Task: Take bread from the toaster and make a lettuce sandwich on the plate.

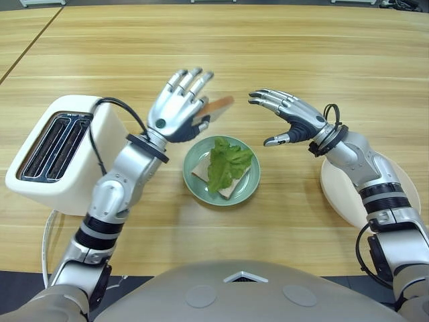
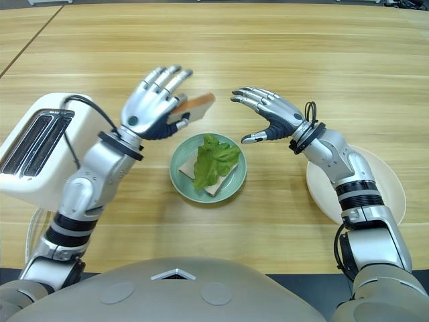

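With lettuce lying on the bottom slice on the plate, the left hand, clamped on the 2nd slice near the far rim, likely must lower it flat on top (right hand spread, empty).

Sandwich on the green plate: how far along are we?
Done: a toasted bread slice lies on the round green plate, a green lettuce leaf on top. In hand: the left hand grips a second brown bread slice by the plate's far edge; the right hand is open, empty. Left: lay that slice on the lettuce.
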Tool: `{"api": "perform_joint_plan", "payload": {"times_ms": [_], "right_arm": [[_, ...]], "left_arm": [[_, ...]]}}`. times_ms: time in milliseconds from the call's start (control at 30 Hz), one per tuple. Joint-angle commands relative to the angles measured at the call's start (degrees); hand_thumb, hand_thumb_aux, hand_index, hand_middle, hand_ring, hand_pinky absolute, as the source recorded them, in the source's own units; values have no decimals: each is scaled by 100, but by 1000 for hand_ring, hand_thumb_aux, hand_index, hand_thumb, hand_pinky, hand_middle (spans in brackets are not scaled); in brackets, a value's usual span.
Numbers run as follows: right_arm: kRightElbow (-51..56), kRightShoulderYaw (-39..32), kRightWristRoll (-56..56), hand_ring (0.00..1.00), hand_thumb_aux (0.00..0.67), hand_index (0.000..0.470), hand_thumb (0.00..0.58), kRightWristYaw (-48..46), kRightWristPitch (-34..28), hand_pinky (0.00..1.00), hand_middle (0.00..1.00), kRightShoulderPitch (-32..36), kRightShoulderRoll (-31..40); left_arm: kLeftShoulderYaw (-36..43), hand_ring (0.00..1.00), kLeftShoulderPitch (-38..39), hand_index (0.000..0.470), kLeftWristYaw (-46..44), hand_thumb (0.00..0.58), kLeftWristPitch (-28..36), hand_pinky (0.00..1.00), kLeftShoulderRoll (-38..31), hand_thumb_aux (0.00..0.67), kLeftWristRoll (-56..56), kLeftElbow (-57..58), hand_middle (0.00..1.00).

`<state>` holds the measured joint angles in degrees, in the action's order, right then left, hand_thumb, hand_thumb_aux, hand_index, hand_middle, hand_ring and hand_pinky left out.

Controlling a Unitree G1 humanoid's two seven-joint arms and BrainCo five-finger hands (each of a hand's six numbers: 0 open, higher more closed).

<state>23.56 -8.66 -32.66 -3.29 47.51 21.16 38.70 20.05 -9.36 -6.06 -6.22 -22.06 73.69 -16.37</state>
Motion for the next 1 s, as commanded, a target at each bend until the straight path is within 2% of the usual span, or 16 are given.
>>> {"api": "perform_joint_plan", "payload": {"times_ms": [33,467,500,533,567,900,1000], "right_arm": [[101,-37,-97,0,0,0,0,79,-9,0,0,28,62],[96,-248,-212,0,0,0,0,94,35,0,0,-11,9],[105,-278,-219,0,0,0,0,92,33,0,0,-8,5],[96,-298,-227,0,0,0,0,93,26,0,0,-18,7],[91,-317,-231,0,0,0,0,88,21,0,0,-21,7],[117,-505,-234,0,0,0,0,20,53,0,0,-26,19],[121,-545,-193,0,0,0,0,-31,117,0,0,-35,41]], "left_arm": [[406,0,76,470,2,580,192,0,162,670,353,230,0],[1135,0,602,470,-241,580,535,0,421,670,598,-33,0],[1160,0,671,264,-261,468,573,0,419,376,623,-22,0],[1177,0,751,28,-278,66,607,0,415,39,627,-20,0],[1191,0,824,0,-294,0,638,0,406,0,639,-29,0],[1047,0,1243,0,-227,0,829,0,222,0,643,-286,0],[891,0,1360,0,-125,0,777,0,195,0,339,-570,0]]}}
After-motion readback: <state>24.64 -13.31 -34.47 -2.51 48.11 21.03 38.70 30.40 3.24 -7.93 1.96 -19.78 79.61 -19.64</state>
